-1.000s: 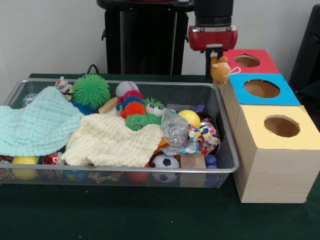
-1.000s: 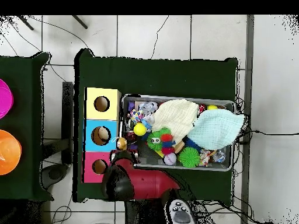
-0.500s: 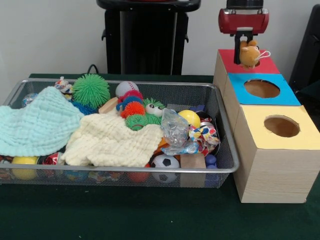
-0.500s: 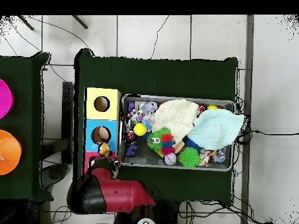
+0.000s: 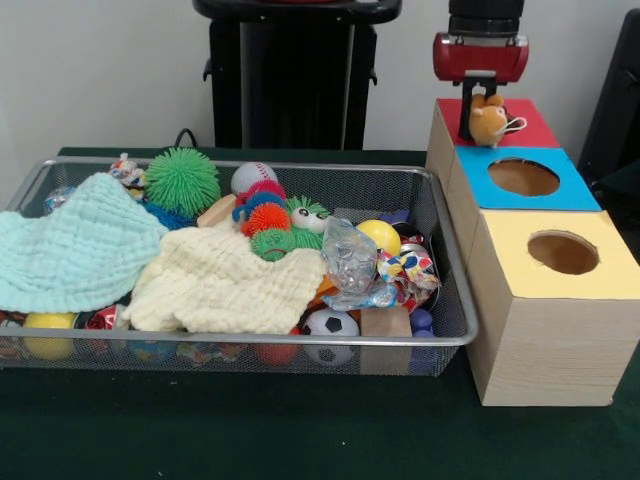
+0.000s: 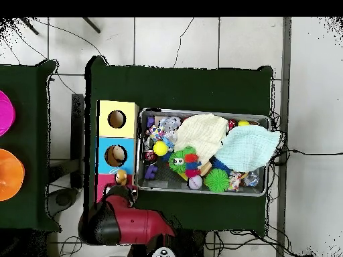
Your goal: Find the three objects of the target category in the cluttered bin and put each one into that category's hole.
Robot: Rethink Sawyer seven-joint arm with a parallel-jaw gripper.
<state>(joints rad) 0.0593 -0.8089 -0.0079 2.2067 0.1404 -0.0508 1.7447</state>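
My gripper (image 5: 481,116) is shut on a small tan plush toy (image 5: 489,122) with a white loop, and holds it just over the red box (image 5: 525,128), where it hides that box's hole. In the overhead view the plush toy (image 6: 121,177) hangs at the edge of the red box (image 6: 102,189), which the red arm (image 6: 127,226) partly covers. Beside the red box stand the blue box (image 5: 480,185) and the yellow box (image 5: 510,240), each with an uncovered round hole. Something tan lies inside the blue box's hole (image 6: 118,154).
A wire mesh bin (image 5: 250,341) left of the boxes is packed with toys: a green spiky ball (image 5: 182,179), a baseball (image 5: 253,177), a yellow ball (image 5: 379,236) and a small football (image 5: 330,323). A mint cloth (image 5: 75,245) and a cream cloth (image 5: 225,280) cover much of it.
The gripper carried the plush toy from above the bin's right edge over to the red box. In the last half second it came closer to the hole.
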